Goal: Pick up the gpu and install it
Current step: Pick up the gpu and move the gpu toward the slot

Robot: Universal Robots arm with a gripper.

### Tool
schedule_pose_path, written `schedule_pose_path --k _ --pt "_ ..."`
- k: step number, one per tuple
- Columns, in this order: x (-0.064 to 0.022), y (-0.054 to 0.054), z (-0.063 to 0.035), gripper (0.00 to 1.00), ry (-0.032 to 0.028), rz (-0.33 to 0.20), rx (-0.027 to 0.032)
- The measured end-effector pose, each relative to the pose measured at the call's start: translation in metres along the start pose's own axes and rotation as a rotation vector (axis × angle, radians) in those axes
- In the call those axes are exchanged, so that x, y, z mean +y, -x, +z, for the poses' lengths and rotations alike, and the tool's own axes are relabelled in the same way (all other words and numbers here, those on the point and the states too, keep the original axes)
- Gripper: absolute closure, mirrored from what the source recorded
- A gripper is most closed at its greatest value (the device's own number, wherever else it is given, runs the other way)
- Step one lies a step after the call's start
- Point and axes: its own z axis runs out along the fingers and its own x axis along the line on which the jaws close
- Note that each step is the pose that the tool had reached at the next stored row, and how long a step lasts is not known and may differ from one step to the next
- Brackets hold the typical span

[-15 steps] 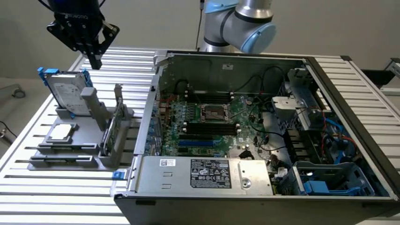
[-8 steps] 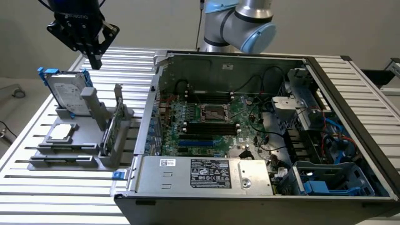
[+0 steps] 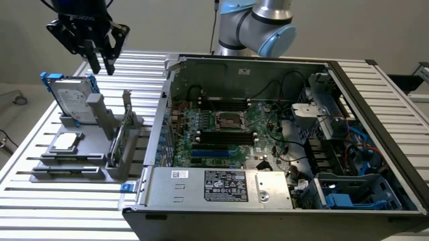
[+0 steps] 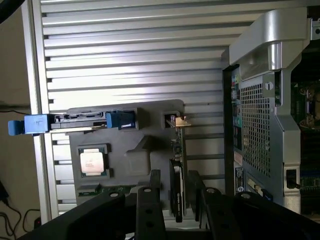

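- The gripper is held high above the grey holder on the worktop.
- Its fingers are part open, and nothing is held.
- The gpu is stood on its edge in the holder, beside the open computer case.

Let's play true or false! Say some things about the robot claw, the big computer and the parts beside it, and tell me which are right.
1. The gripper is holding the gpu. False: it is open and empty, up above the gray holder where the gpu stands on its edge.
2. The computer case is open, so its inside shows. True.
3. The hard drive has blue rails. True.
4. The silver chip sits inside the computer. False: it lies on the gray holder, outside the case.
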Motion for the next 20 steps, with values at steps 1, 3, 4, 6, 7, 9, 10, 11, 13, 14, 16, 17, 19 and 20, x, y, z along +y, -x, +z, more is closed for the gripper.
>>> schedule_pose_path --k 1,3,4,6,7,9,10,11,13,14,16,17,19,20 --pt "-0.0006 0.000 0.0017 0.64 0.0000 0.000 -0.0006" --pt "-0.0040 0.000 0.0053 0.64 -0.0001 0.000 -0.0008" --pt "-0.0064 0.001 0.0071 0.64 -0.0001 0.000 -0.0008" --pt "-0.0114 0.001 0.0106 0.64 -0.0001 0.000 -0.0009" --pt "-0.0141 0.001 0.0123 0.64 -0.0001 0.000 -0.0008" --pt "-0.0199 0.002 0.0157 0.64 -0.0001 0.000 -0.0008" --pt "-0.0231 0.002 0.0176 0.64 0.0000 0.000 -0.0009" --pt "-0.0259 0.002 0.0194 0.64 0.0000 0.000 -0.0009" --pt "-0.0306 0.003 0.0228 0.64 0.0000 0.000 -0.0009" --pt "-0.0325 0.003 0.0246 0.64 0.0000 0.000 -0.0009" --pt "-0.0347 0.003 0.0282 0.64 0.0000 -0.002 -0.0009" --pt "-0.0352 0.003 0.0299 0.64 -0.0001 -0.004 -0.0008" --pt "-0.0357 0.004 0.0336 0.64 -0.0003 -0.010 -0.0006" --pt "-0.0359 0.004 0.0354 0.64 -0.0004 -0.014 -0.0005"
